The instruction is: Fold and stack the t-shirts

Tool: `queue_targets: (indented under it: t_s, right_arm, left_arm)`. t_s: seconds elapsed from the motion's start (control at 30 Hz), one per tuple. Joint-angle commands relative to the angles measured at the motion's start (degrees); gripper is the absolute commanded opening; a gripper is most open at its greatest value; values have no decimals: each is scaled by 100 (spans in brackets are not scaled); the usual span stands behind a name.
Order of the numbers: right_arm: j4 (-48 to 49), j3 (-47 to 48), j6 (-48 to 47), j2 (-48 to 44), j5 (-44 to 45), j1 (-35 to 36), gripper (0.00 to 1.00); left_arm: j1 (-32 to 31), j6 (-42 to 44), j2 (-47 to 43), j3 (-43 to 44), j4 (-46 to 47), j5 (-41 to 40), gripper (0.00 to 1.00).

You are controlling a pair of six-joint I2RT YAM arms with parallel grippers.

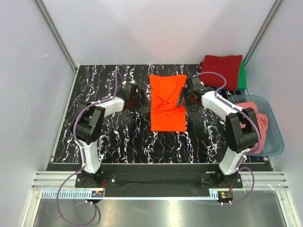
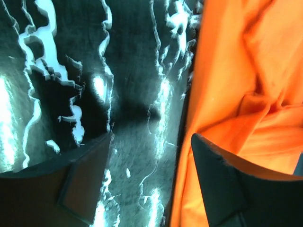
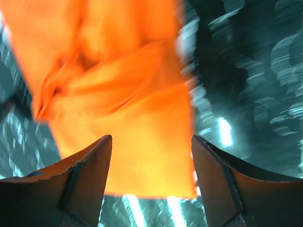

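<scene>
A see-through blue tub (image 1: 277, 138) sits off to the right of the right pincer (image 1: 184, 97), on a black table (image 1: 123, 139) with white squiggles.

Seen from above, the scene is bright and even. Soft light falls from overhead and the white walls give it back, so the arms drop only faint shadows on the black bench (image 1: 118, 137). The orange t-shirt (image 1: 168, 113) is so saturated that its folds are hard to read. A metal strip (image 1: 156, 210) at the front shines pale.

In the left wrist view the white veins of the bench flare with glare. A dark shadow lies in the middle, and the fingers (image 2: 80, 189) of the left gripper (image 2: 151, 135) are dim and unfocused.

The right wrist view is smeared by motion blur. The veins become streaks, and the right gripper (image 3: 151, 137) shows as 2 dark shapes.
</scene>
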Motion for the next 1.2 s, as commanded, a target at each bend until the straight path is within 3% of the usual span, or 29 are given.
queue_targets:
  t_s: [0.0,0.2,0.57,0.93,1.07,1.17]
  right_arm:
    - [144,-142,-30,-167,22,590,74]
    - [152,287,-47,509,-110,864,64]
    - [73,1465,-486,1546,31,855,61]
    - [-1059,4445,-970,2707,48,135,61]
    - [-772,3456,-1006,1602,408,47,61]
    - [-113,1769,-700,472,138,-111,63]
  left_arm:
    - [46,7,-438,-591,1106,460,78]
    - [134,86,-368,-644,1082,610,74]
    - [292,51,-377,-891,1275,786,70]
    - [301,42,-473,-1014,1336,812,70]
    - [283,34,-693,-1207,1398,900,70]
    - [205,51,-956,-1383,1442,1005,70]
